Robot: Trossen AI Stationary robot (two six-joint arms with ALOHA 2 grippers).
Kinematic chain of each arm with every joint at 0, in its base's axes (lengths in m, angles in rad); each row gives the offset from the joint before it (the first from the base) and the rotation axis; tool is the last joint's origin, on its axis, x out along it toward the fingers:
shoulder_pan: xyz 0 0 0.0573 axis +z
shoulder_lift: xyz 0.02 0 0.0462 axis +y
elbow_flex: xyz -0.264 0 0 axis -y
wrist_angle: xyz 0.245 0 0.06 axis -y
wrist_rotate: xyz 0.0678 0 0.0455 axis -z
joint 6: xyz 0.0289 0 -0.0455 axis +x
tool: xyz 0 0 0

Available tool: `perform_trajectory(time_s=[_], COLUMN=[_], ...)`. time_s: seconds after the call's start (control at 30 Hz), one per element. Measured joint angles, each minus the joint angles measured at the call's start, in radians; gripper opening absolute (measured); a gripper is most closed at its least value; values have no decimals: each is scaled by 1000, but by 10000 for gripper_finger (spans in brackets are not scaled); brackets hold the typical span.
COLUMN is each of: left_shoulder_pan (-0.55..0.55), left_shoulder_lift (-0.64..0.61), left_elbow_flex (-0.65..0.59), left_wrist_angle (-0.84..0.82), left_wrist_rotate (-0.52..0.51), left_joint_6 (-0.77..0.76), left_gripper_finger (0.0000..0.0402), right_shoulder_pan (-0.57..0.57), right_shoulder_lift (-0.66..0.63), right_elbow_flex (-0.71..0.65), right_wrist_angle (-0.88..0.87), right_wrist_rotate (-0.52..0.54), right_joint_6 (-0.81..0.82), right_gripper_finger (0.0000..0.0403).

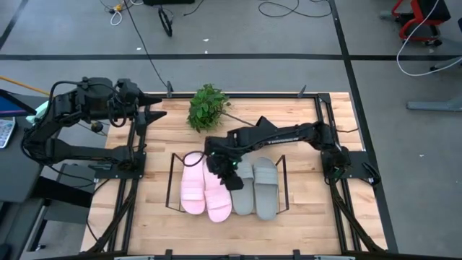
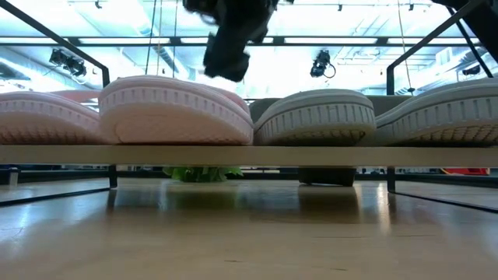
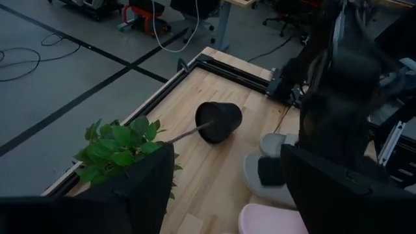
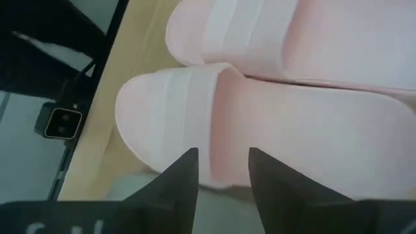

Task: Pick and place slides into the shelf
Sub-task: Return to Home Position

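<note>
Four slides (image 1: 193, 189) on shelf (image 1: 171, 180) | soft, light foam: take the strap | your right arm (image 1: 289, 135) jaws over pink pair, slightly parted, empty | left arm (image 1: 79, 105) far-left, jaws wide, empty

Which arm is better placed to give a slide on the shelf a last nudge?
Right. The right claw hangs open directly over a pink slide on the shelf; the left claw sits beside the plant, well away from the shelf.

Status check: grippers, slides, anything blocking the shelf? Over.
Left gripper open, at table's left edge. Right gripper open, empty, above the slides. All four on shelf. Plant tipped behind shelf, apart.
</note>
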Motion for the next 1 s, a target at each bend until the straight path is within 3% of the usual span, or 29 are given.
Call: perform_trajectory(time_s=[0.3,0.4,0.53,0.7,0.87,1.0], left_shoulder_pan=[-1,-1,-1,-6,-46,-79], left_shoulder_lift=[-1,-2,-2,-2,-2,-40], left_elbow_flex=[0,0,0,0,0,-84], left_wrist_angle=[-62,-80,-87,-115,-169,-78], left_wrist_rotate=[95,140,299,488,493,492], left_joint_6=[22,47,126,223,255,218], left_gripper_finger=[286,286,275,240,186,128], right_shoulder_pan=[-4,-4,-2,16,32,43], right_shoulder_lift=[-145,-178,-209,-235,-236,-236], right_elbow_flex=[1,2,2,2,2,2], right_wrist_angle=[-107,-176,-239,-232,-233,-233], right_wrist_rotate=[111,133,147,210,251,291], right_joint_6=[32,67,90,127,169,197], right_gripper_finger=[119,82,13,8,5,4])
